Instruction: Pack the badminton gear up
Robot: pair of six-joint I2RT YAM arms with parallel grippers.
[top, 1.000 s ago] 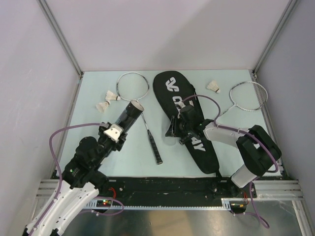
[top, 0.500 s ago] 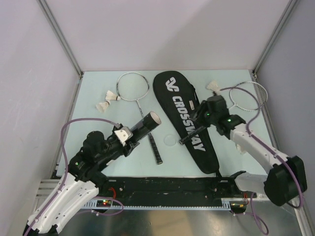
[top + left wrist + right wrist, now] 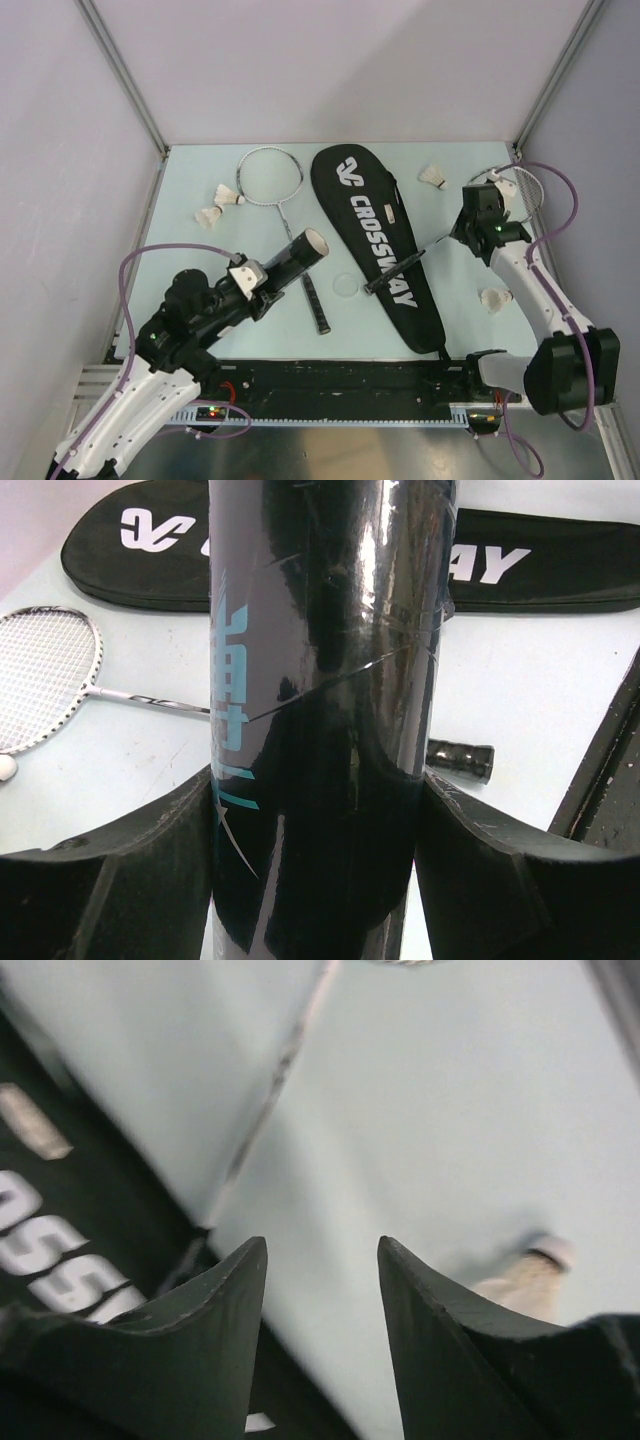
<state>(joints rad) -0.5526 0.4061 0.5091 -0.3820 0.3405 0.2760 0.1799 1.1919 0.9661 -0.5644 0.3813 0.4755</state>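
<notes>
1. Your left claw (image 3: pixel 262 283) (image 3: pixel 320 865) is pinching the glossy black cylindrical tube (image 3: pixel 290 262) (image 3: pixel 320 630) across its body, one finger pressed on each side. The tube is held at a slant, with its pale-rimmed open mouth pointing toward the bag.
2. Your right claw (image 3: pixel 472 222) (image 3: pixel 322 1260) has its fingers spread and nothing between them. It hovers over the right side of the table, beside the head of the right-hand thin silver racquet (image 3: pixel 520 195) (image 3: pixel 283 1065). The right wrist view is blurred.
3. That racquet's head lies near the far right corner. Its shaft runs down and left, and its black handle rests on the bag.
4. The black racquet-shaped "CROSSWAY" bag (image 3: pixel 370 230) (image 3: pixel 130 540) (image 3: pixel 60 1230) lies flat in the middle of the table, wide end far from you, narrow end near.
5. The left-hand thin silver racquet (image 3: pixel 270 178) (image 3: pixel 45 670) lies flat to the left of the bag. Its head is at the far side and its black handle reaches toward you, passing under the tube's mouth.
6. You have four white feather shuttlecocks on the table:
   - One shuttlecock (image 3: pixel 230 197) and another shuttlecock (image 3: pixel 208 217) lie just beside each other, left of the left racquet's head.
   - A third shuttlecock (image 3: pixel 433 177) lies between the bag's wide end and the right racquet's head.
   - A fourth shuttlecock (image 3: pixel 495 298) (image 3: pixel 530 1270) lies near your right arm.
7. A small clear round lid (image 3: pixel 345 286) sits on the pale green table (image 3: pixel 190 250), between the left racquet's handle and the bag.
</notes>
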